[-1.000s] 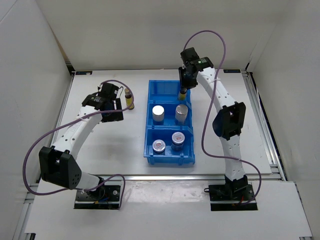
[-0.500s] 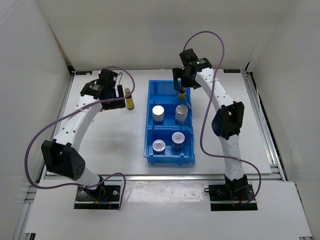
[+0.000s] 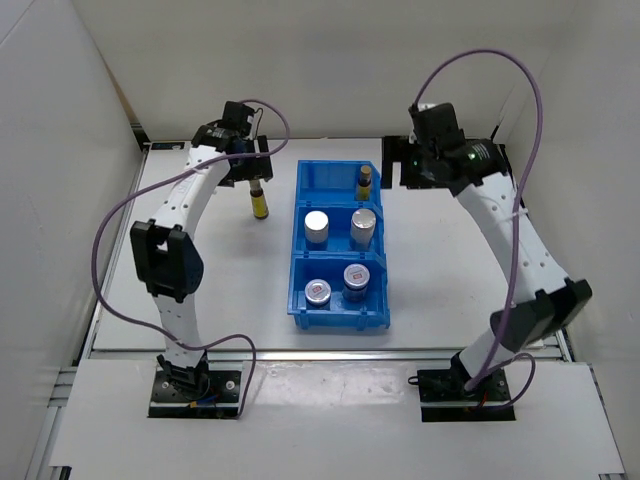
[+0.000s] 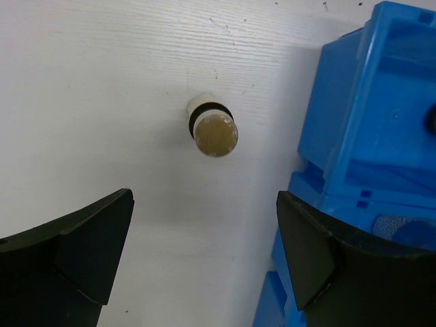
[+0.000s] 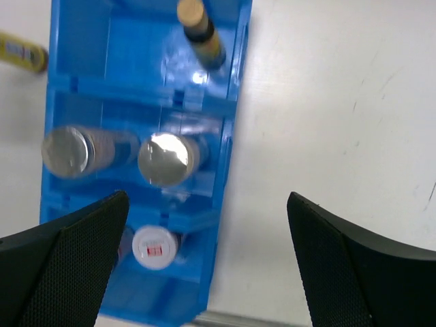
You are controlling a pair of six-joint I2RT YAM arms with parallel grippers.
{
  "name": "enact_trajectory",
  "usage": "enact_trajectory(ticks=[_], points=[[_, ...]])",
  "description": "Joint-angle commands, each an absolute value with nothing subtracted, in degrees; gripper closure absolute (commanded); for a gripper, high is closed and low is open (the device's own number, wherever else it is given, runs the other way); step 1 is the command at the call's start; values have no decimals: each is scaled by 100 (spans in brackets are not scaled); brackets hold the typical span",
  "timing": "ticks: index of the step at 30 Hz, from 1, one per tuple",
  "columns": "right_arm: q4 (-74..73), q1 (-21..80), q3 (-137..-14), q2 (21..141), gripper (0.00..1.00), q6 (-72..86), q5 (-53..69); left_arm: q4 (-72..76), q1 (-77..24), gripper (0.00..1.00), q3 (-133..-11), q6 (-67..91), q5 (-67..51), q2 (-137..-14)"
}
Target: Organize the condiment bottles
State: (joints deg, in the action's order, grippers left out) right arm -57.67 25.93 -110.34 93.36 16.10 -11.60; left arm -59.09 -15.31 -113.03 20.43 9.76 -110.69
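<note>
One slim yellow bottle (image 3: 259, 203) with a tan cap (image 4: 216, 134) stands on the table left of the blue bin (image 3: 330, 185). My left gripper (image 3: 252, 172) hovers open just behind and above it, empty (image 4: 204, 248). The other yellow bottle (image 3: 365, 182) stands in the bin's back compartment (image 5: 201, 30). Two silver-topped shakers (image 3: 317, 227) (image 3: 363, 227) fill the middle compartment. Two squat jars (image 3: 318, 292) (image 3: 356, 278) sit in the front one. My right gripper (image 3: 408, 170) is open and empty, off the bin's right side (image 5: 208, 266).
The bin (image 4: 368, 122) lies close on the right of the left gripper's right finger (image 4: 320, 252). White walls enclose the table on three sides. A metal rail (image 3: 320, 355) runs along the table's near edge.
My right gripper opened, left the yellow bottle in the bin's back compartment and pulled away to the right. My left arm swung toward the back, over the other yellow bottle.
</note>
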Motion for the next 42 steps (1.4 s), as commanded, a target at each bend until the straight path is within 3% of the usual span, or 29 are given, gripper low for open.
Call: enact_trajectory(ticks=[1, 11, 17, 25, 32, 38, 42], points=[[-5713, 2681, -10180, 8984, 0, 1898, -949, -6021, -1485, 6, -11715, 1925, 791, -11240], [-5827, 2681, -9466, 8455, 0, 1854, -888, -6021, -1371, 16, -12251, 1758, 738, -11917], [-5932, 2681, -9413, 8402, 0, 1802, -940, -6021, -1318, 30, -12313, 1758, 669, -12111], [-5985, 2681, -9413, 8350, 0, 1802, -1063, -6021, -1318, 31, -12374, 1758, 554, -12164], [-6038, 2681, -9413, 8350, 0, 1749, -1125, -6021, -1318, 42, -12428, 1705, 396, -12383], [-6091, 2628, -9360, 8297, 0, 1749, -1178, -6021, -1318, 56, -12585, 1652, 396, -12384], [-6091, 2628, -9308, 8297, 0, 1749, -1178, -6274, -1318, 79, -13033, 1705, 396, -12217]])
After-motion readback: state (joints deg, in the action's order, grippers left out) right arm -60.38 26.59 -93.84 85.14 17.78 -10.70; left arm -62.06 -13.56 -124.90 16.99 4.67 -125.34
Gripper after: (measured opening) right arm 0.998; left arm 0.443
